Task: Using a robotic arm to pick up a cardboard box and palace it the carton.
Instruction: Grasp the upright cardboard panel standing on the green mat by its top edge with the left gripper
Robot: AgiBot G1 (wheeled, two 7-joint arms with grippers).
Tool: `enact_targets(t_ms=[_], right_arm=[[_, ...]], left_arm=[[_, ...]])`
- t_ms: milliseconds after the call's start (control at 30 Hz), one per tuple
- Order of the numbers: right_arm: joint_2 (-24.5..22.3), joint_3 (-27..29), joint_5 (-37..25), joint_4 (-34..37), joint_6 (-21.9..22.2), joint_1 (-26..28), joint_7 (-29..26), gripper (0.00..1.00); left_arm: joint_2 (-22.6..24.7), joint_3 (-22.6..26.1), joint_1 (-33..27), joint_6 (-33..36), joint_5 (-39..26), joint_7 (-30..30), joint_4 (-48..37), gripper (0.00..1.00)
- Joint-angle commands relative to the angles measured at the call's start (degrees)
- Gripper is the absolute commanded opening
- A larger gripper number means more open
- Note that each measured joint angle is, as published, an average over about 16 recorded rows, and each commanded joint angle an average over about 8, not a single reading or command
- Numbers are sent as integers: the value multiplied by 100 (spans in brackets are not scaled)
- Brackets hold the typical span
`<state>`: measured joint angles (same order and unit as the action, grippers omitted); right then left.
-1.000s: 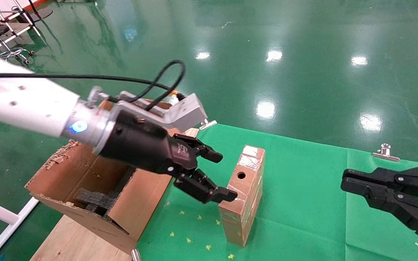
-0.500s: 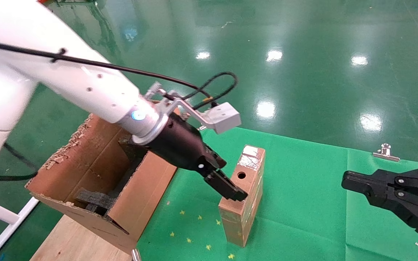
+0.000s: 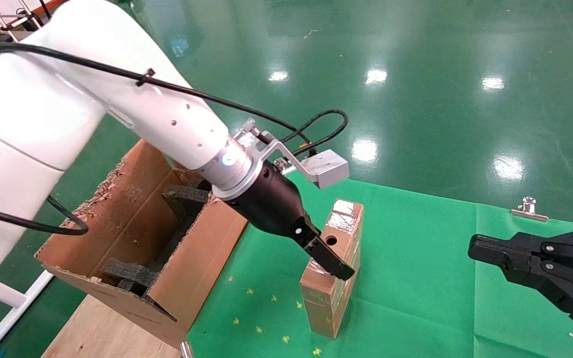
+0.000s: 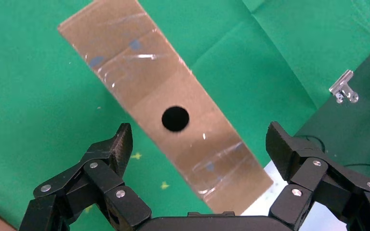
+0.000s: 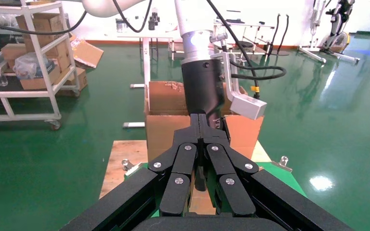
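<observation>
Wide open, left tool (image 4: 197, 144) astride cardboard box (image 4: 164, 103), untouching.

left end effector (image 3: 334, 263): angled down, fingers spread | right end effector (image 3: 480, 251): parked, fingers together

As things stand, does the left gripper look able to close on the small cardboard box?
Probably yes. The left gripper is open, its fingers on either side of the upright cardboard box, with nothing between them. The right gripper sits idle well off to the side.
</observation>
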<state>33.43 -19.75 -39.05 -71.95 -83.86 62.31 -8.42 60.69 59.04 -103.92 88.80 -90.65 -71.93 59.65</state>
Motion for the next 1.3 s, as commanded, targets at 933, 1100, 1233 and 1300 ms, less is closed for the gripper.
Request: enact_targets(t_ms=[933,1100,1233,1300], right_arm=[[-1,0,1,1,1,-2,1,100],[-1,0,1,1,1,-2,1,100],[-1,0,1,1,1,-2,1,100],[-1,0,1,1,1,-2,1,100]], left_arm=[[266,183,-32,-25,-158,6,-326,0],[257,174,-29,-27,-148,6,-317,0],[252,168,-28,-31,-143,7,-313,0],[251,167,-27,-34,-141,8,-312,0]])
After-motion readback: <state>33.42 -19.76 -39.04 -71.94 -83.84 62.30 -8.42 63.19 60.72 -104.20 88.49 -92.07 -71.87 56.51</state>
